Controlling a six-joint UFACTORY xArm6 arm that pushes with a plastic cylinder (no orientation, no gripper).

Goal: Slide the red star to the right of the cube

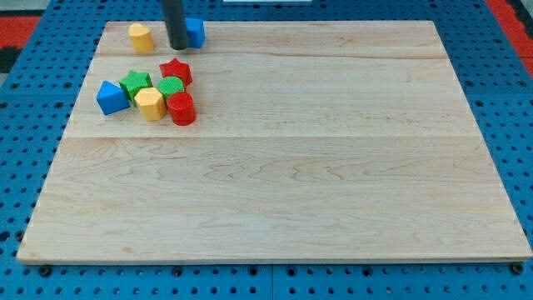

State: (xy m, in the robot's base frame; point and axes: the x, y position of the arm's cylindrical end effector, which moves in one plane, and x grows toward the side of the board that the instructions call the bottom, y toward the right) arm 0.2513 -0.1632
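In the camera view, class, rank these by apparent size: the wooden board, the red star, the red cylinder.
1. Wooden board, by far the largest.
2. Red star and red cylinder look about alike; I won't rank them.

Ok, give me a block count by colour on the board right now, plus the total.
Red: 2, the red star and the red cylinder
Blue: 2, the blue cube behind my tip and the blue block
Green: 2, the green star and the green block
Yellow: 2, the yellow block and the yellow hexagon
Total: 8
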